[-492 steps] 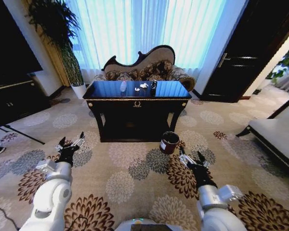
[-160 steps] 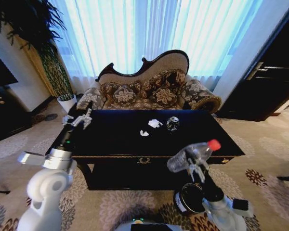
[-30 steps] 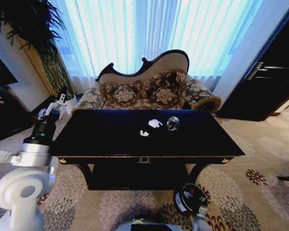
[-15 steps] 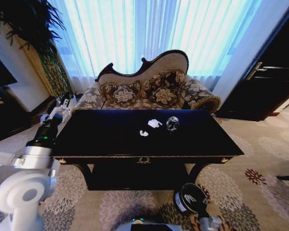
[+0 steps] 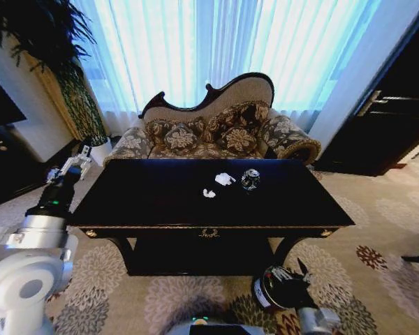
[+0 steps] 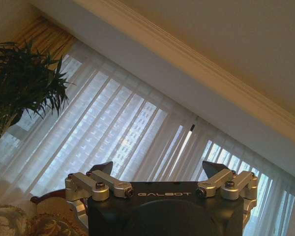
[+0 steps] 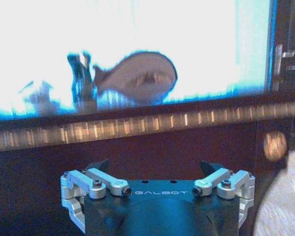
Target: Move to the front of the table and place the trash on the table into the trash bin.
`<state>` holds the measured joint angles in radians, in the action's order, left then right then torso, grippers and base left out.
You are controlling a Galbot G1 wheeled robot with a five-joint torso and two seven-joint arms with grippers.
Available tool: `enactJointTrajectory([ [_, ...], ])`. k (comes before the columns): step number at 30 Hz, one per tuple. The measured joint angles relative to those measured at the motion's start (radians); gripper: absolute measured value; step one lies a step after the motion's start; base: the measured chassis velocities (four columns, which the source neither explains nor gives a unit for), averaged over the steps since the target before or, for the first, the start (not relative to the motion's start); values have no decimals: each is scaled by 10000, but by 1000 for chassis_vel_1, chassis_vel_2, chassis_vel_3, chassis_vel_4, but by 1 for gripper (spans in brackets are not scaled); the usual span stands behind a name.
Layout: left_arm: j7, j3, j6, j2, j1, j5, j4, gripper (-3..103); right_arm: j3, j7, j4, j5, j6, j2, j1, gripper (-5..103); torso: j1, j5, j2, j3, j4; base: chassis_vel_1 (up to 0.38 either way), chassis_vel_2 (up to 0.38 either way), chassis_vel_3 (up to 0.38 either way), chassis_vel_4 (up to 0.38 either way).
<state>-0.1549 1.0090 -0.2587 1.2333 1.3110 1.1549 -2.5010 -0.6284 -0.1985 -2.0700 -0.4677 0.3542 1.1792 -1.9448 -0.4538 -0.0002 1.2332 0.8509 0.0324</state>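
Glossy white, rounded shells on the left arm, then a silver-grey collar and a black wrist segment carrying a small green light, ending beside the table's [image 5: 209, 209] left end in the left gripper [image 5: 68, 166] with pale metal fingers. Close up, a black gripper body lettered "GALBOT", with silver finger links fastened by dark screws and dark pointed tips set wide apart. Same build on the right gripper [image 5: 293, 273], below the table's front rail, on a grey wrist.

Worktop [image 5: 153, 199] bare along front edge and both ends; can [image 5: 250, 179] and two paper wads [image 5: 224, 179] clustered near back edge, right of centre.
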Motion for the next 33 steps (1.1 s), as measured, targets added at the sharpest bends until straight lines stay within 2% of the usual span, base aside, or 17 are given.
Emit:
enactJointTrajectory([
  [5,-29,-46,-34,5,-46,-12,0,100,-598,11,-1129,-61,-99,88,-1,100,0,-2,0,0,0,0,0,0,0],
  [12,-26,146,-38,-101,-138,75,0,100,-877,84,-1978,-158,-178,42,50,100,0,-1,1,0,1,0,0,0,0],
  [19,-16,653,-38,-227,-342,384,216,100,-669,301,-2014,86,-387,-513,1025,100,0,-1,0,1,0,0,0,0,0],
  [20,-9,957,-40,-340,-314,632,228,100,-588,324,-2053,-241,-801,-1107,1593,100,-3,1,-1,1,2,0,0,0,0],
  [21,-3,1011,-43,-346,-292,667,217,100,-473,321,-2144,-466,-991,-1342,1980,100,-2,-1,-1,1,2,0,0,0,0],
  [27,4,975,-44,-349,-379,680,239,100,-167,88,-2386,-1193,-1664,-1691,3148,100,-2,0,-2,1,-3,0,0,0,0],
  [30,18,649,-64,-424,-503,644,296,100,-99,-286,-2608,-2185,-2439,-1905,3705,100,-3,0,-2,1,2,0,0,0,0],
  [31,18,649,-64,-424,-503,644,296,100,-99,-286,-2608,-2185,-2439,-1905,3705,100,-3,0,-2,1,2,0,0,0,0],
  [33,27,384,-65,-495,-542,564,305,100,-39,-735,-2634,-3068,-3083,-2234,4054,100,-2,0,-2,1,-2,0,0,0,0],
])
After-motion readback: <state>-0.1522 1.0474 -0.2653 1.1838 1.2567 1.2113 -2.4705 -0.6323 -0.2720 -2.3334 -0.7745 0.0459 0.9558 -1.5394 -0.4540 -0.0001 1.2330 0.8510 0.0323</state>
